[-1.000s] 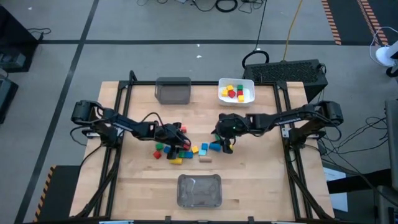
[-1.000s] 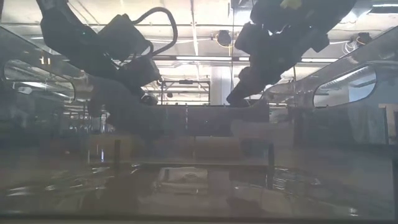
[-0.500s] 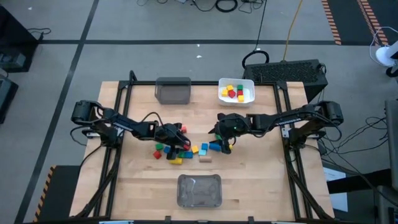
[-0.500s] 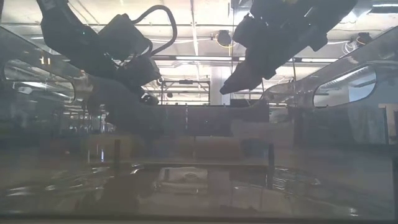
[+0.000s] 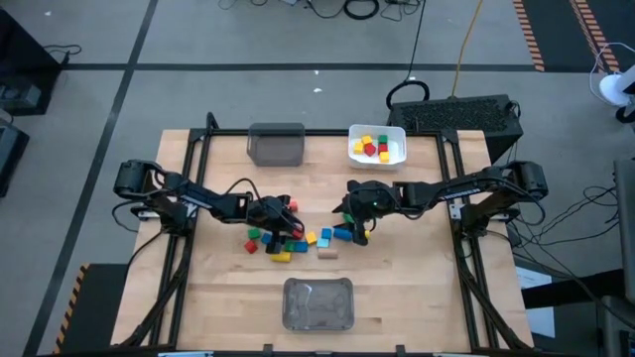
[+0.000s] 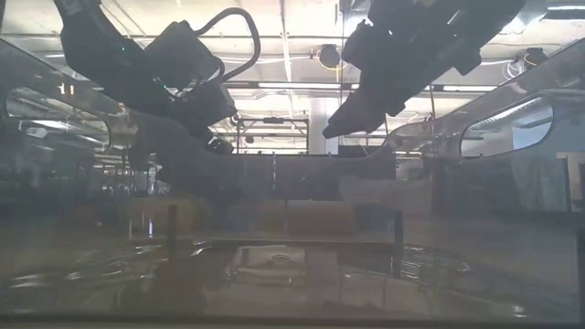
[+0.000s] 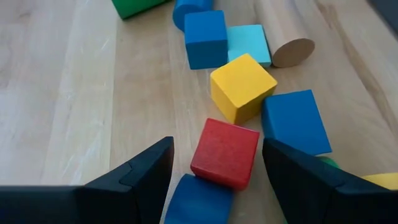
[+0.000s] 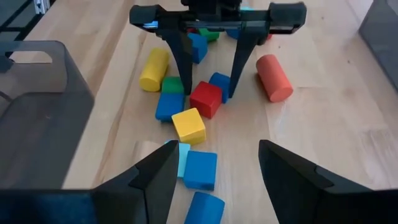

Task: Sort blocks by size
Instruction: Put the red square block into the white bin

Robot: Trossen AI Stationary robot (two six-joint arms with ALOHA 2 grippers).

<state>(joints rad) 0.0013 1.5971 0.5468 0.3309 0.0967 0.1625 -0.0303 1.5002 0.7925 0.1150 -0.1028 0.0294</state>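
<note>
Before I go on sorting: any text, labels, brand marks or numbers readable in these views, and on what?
None can be read.
The blocks are plain painted wood with no marks.
The white bin, the grey bins and both arms show no legible label.
Low view: nothing readable in the room behind.

Wooden table [image 5: 407, 278] — scattered blocks [image 5: 298, 238], three bins [image 5: 318, 302] — on top

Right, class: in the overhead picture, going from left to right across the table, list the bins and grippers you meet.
Left gripper → grey bin → clear bin → right gripper → white bin.
</note>
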